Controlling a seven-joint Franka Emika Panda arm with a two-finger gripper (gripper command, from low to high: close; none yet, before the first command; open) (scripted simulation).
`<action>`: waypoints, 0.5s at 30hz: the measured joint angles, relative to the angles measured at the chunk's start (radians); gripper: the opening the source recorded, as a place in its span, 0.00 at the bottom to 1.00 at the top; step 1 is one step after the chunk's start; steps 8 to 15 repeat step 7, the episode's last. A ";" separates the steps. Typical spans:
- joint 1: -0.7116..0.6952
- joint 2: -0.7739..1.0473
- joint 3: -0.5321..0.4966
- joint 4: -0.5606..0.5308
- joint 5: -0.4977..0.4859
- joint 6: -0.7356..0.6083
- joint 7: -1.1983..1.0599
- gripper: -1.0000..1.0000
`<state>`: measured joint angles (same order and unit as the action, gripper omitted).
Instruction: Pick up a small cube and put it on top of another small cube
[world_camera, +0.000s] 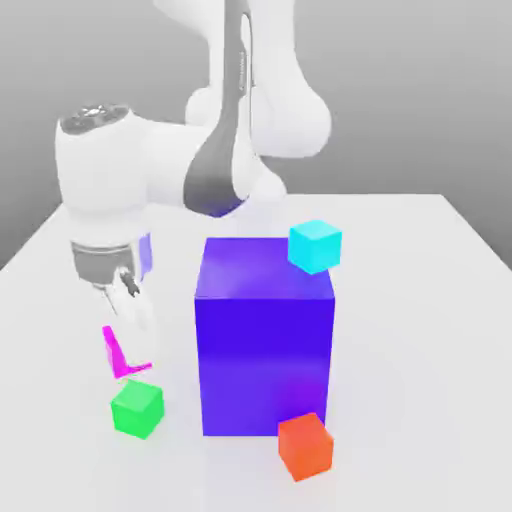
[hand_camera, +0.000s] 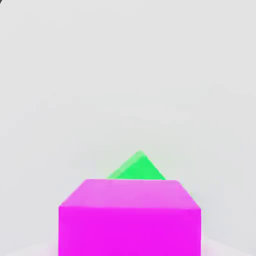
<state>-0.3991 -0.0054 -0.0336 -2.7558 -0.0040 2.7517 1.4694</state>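
The small magenta-pink cube (world_camera: 116, 352) sits at the tips of my gripper (world_camera: 130, 318), near the exterior view's left. The white fingers (world_camera: 137, 308) come down over it and hide most of it, so just a magenta sliver shows. My gripper is shut on this cube. The hand view has the magenta cube (hand_camera: 130, 217) large and close. Just in front of the held cube, the small green cube (world_camera: 137, 408) rests on the white table (world_camera: 420, 330). A corner of the green cube (hand_camera: 137, 167) peeks out from behind the magenta one.
A big blue-purple block (world_camera: 264, 335) stands right of my gripper, close to the green cube. A small cyan cube (world_camera: 315, 245) is at its far top corner. A small orange-red cube (world_camera: 304, 446) lies at its front.
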 joint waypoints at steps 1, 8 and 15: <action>-0.003 0.032 0.002 0.000 0.003 0.032 -0.001 0.00; -0.002 0.125 0.007 0.003 0.013 0.122 -0.008 1.00; -0.002 0.125 0.007 0.003 0.013 0.122 -0.008 1.00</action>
